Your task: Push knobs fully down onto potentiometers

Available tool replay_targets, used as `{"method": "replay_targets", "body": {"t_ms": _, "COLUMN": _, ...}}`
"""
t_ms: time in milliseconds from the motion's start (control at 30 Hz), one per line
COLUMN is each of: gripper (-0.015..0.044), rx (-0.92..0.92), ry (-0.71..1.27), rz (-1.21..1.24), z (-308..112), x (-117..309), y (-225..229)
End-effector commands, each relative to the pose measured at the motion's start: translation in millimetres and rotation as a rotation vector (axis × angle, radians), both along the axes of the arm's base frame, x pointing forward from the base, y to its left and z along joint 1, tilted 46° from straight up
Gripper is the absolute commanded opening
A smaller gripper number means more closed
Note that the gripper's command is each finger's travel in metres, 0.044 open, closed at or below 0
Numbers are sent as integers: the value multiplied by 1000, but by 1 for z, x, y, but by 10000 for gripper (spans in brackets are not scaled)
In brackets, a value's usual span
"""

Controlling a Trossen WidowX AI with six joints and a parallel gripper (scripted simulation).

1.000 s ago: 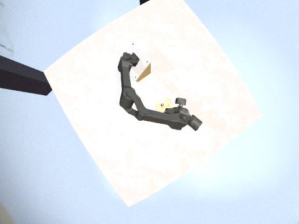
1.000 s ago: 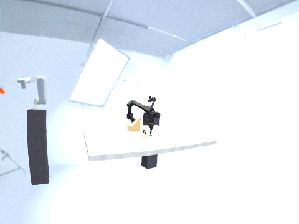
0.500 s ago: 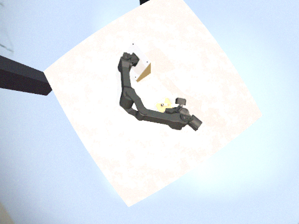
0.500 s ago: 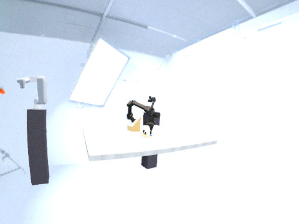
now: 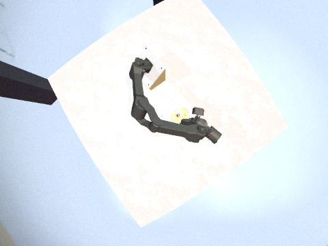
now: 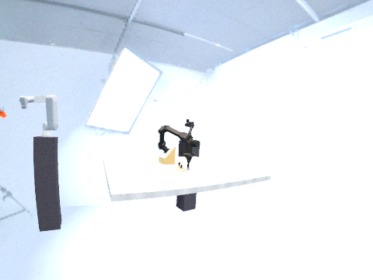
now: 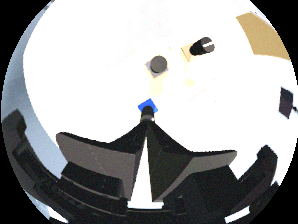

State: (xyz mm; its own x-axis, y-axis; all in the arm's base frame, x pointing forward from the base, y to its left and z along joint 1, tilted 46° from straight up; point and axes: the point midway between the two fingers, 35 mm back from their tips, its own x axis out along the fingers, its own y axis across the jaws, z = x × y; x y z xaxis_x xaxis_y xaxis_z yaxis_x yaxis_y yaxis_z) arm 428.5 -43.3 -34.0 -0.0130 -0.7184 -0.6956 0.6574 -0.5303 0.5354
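Note:
The circuit board is pale yellow and washed out in the wrist view. A blue potentiometer carries a small black knob; it also shows as a blue spot in the exterior view. My gripper is shut and points down, its joined fingertips at or just over this knob; contact cannot be told. Beyond it, a round dark knob stands over a greyish potentiometer base. A taller black knob with a white line leans to the right in the wrist view over a tan base. Knob gaps are unclear.
A wedge-shaped block with tan sides and a pale sloping top stands near the arm's base. The arm reaches from there across the table to the board.

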Motion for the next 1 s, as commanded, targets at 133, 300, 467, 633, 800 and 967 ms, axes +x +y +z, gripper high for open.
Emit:
{"method": "replay_targets", "body": {"t_ms": 133, "gripper": 0, "rx": -5, "ry": -6, "rz": -31, "z": -11, "x": 1, "y": -16}}
{"method": "replay_targets", "body": {"t_ms": 300, "gripper": 0, "rx": -5, "ry": -6, "rz": -31, "z": -11, "x": 1, "y": -16}}
{"method": "replay_targets", "body": {"t_ms": 467, "gripper": 0, "rx": -5, "ry": -6, "rz": -31, "z": -11, "x": 1, "y": -16}}
{"method": "replay_targets", "body": {"t_ms": 633, "gripper": 0, "rx": -5, "ry": -6, "rz": -31, "z": -9, "x": 1, "y": -14}}
{"method": "replay_targets", "body": {"t_ms": 800, "gripper": 0, "rx": -4, "ry": -6, "rz": -31, "z": -4, "x": 2, "y": -9}}
{"method": "replay_targets", "body": {"t_ms": 967, "gripper": 0, "rx": -4, "ry": -6, "rz": -31, "z": 1, "x": 2, "y": -3}}
